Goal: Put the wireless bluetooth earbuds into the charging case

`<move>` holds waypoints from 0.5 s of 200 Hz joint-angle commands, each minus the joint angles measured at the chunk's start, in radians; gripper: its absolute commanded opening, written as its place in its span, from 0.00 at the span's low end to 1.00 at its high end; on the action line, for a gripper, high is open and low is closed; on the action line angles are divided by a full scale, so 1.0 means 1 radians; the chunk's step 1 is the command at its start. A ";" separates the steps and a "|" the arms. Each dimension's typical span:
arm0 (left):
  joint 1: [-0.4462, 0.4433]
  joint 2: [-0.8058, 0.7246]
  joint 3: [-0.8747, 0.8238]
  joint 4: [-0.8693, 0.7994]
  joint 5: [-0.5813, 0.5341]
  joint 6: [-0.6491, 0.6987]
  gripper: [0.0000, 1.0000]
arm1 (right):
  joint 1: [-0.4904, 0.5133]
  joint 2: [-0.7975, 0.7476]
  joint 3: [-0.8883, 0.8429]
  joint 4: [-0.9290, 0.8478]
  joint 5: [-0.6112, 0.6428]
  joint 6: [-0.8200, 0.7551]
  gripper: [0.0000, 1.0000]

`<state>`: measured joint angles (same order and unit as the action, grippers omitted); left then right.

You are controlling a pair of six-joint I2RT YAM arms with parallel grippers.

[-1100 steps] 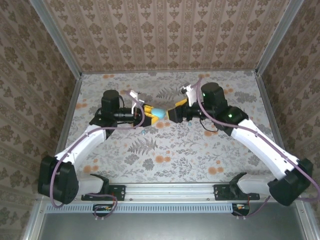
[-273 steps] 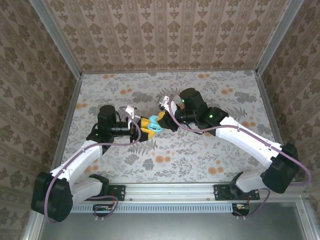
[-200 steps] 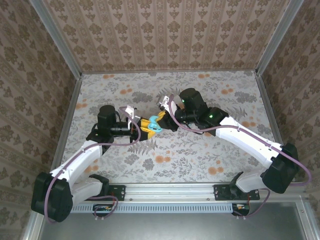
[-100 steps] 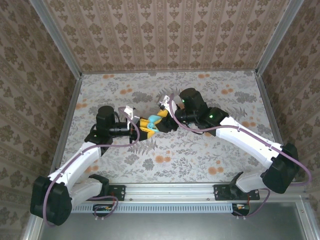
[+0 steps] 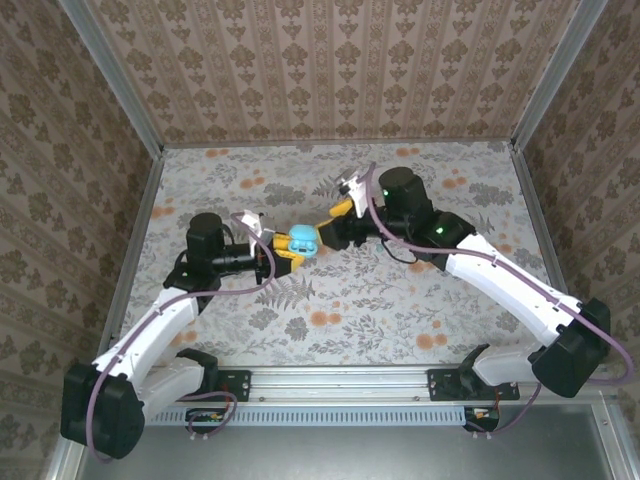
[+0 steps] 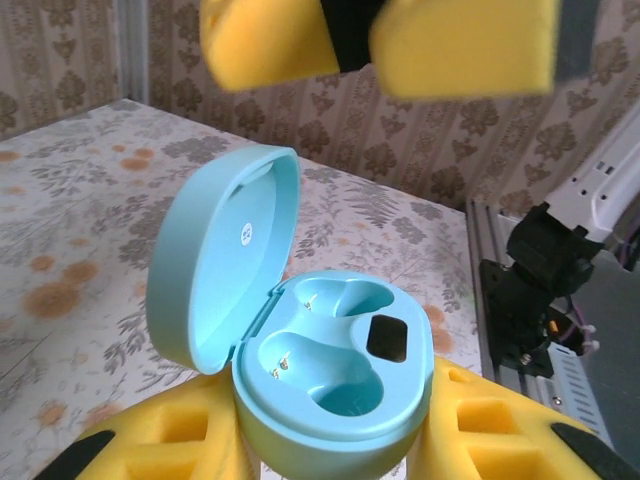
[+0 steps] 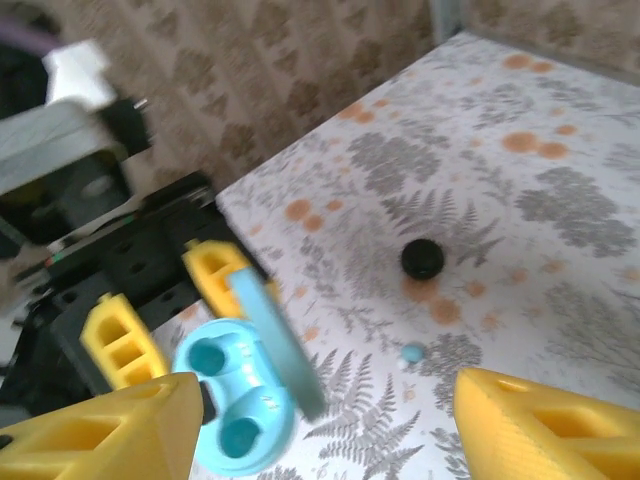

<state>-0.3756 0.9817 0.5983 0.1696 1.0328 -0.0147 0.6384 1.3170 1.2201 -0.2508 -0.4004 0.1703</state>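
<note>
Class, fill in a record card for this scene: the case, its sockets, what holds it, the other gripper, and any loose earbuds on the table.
case: teal charging case, lid swung open
sockets: both empty
held by: left gripper, clamped on the case's lower half
other gripper: right gripper, open, nothing between its fingers, close beside the case
loose earbuds: one small teal earbud, lying on the table
task status: no earbud in the case yet
</note>
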 commanded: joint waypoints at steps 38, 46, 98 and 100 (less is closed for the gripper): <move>0.052 -0.139 -0.038 -0.150 -0.140 0.053 0.26 | -0.077 0.047 -0.028 -0.086 0.254 0.383 0.66; 0.054 -0.161 -0.041 -0.171 -0.156 0.060 0.26 | -0.077 0.082 -0.021 -0.105 0.253 0.410 0.65; 0.056 -0.292 -0.055 -0.249 -0.231 0.067 0.26 | -0.027 0.414 0.138 -0.197 0.191 0.496 0.55; 0.056 -0.296 -0.055 -0.250 -0.232 0.068 0.26 | -0.023 0.429 0.148 -0.206 0.190 0.497 0.55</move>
<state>-0.3256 0.7345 0.5514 -0.0269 0.8474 0.0273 0.5724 1.6165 1.2522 -0.3500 -0.2039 0.6010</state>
